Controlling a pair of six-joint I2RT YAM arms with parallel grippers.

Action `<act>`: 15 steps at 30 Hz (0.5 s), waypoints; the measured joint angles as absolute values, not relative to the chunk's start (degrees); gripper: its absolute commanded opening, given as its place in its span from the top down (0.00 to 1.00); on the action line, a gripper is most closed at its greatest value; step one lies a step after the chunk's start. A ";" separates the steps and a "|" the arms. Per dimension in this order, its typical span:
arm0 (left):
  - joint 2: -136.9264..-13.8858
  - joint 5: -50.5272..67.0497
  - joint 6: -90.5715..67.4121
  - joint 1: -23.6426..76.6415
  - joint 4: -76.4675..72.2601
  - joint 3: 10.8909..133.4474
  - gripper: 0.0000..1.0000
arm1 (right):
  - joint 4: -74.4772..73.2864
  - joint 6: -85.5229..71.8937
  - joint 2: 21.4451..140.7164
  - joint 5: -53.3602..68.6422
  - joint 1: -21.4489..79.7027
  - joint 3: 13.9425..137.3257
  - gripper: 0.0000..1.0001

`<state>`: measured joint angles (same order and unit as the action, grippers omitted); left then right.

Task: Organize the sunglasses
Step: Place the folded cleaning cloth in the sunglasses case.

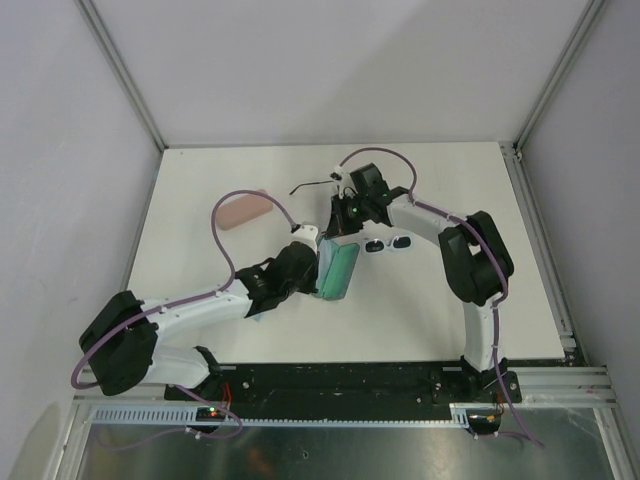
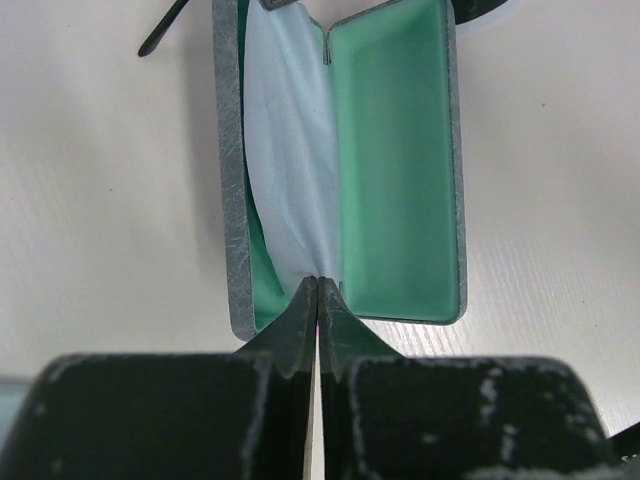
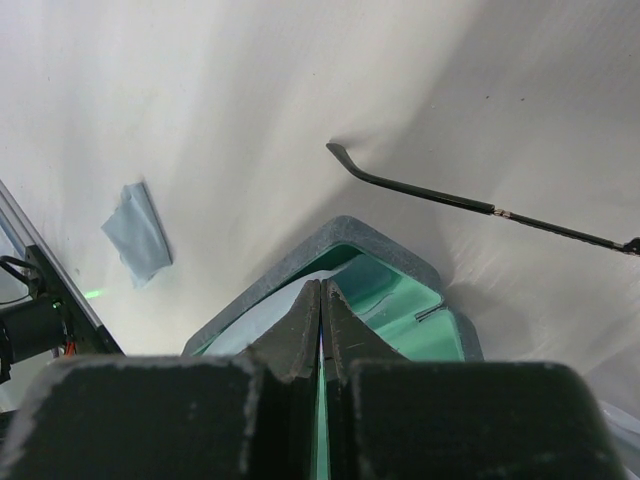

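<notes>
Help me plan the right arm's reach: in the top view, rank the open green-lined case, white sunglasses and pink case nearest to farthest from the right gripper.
From the right gripper:
1. Open case, right at it, on the side toward the bases.
2. White sunglasses, to its right.
3. Pink case, far to its left.

Two arms on a black base rail [image 1: 340, 378]. Left arm [image 1: 190, 315], bolted at the rail's left end: white link shells, bulky black joint housings [image 1: 120, 350], left purple cable [image 1: 225, 235] looping along it away from the rail. Right arm [image 1: 480, 330], at the rail's right end: same white links, black elbow block [image 1: 478, 258], right purple cable [image 1: 385, 155], green light [image 1: 352, 212] on the black wrist farthest from the rail. Left gripper [image 2: 317, 285], right gripper [image 3: 321, 290]: matte black wedge fingers [image 2: 290, 335], blocky black bodies, white scuffs, chipped edges.
</notes>
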<state>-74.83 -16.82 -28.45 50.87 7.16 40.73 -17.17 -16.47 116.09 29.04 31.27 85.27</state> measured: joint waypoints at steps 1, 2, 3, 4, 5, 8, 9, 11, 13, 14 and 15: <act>-74.83 -16.86 -28.42 50.87 7.22 40.73 1.00 | -17.19 -16.45 116.14 29.08 31.27 85.32 1.00; -74.83 -16.86 -28.42 50.87 7.29 40.73 1.00 | -17.21 -16.47 116.25 29.21 31.27 85.45 1.00; -74.83 -16.86 -28.40 50.87 7.38 40.73 1.00 | -17.19 -16.45 116.38 29.26 31.27 85.65 1.00; -74.83 -16.82 -28.40 50.87 7.44 40.73 1.00 | -17.15 -16.45 116.51 29.36 31.27 85.84 1.00; -74.83 -16.80 -28.38 50.87 7.44 40.73 1.00 | -17.10 -16.47 116.57 29.43 31.27 85.86 1.00; -74.96 -16.60 -28.21 50.87 7.44 40.73 1.00 | -17.10 -16.45 116.64 29.47 31.22 85.86 1.00; -75.13 -16.47 -28.08 50.89 7.44 40.75 1.00 | -17.10 -16.45 116.66 29.47 31.20 85.86 1.00; -75.72 -16.32 -27.97 50.96 7.49 40.86 1.00 | -17.08 -16.45 116.68 29.52 31.09 85.84 1.00; -76.58 -16.29 -27.94 51.16 7.46 41.12 1.00 | -16.91 -16.43 116.68 29.67 30.89 85.60 1.00; -77.01 -16.29 -27.92 51.35 7.51 41.34 1.00 | -16.80 -16.43 116.68 29.74 30.76 85.38 1.00; -77.54 -16.29 -27.92 51.62 7.51 41.63 1.00 | -16.75 -16.43 116.68 29.85 30.63 85.14 1.00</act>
<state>-77.54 -16.29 -27.92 51.62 7.51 41.63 -16.75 -16.43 116.68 29.85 30.63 85.14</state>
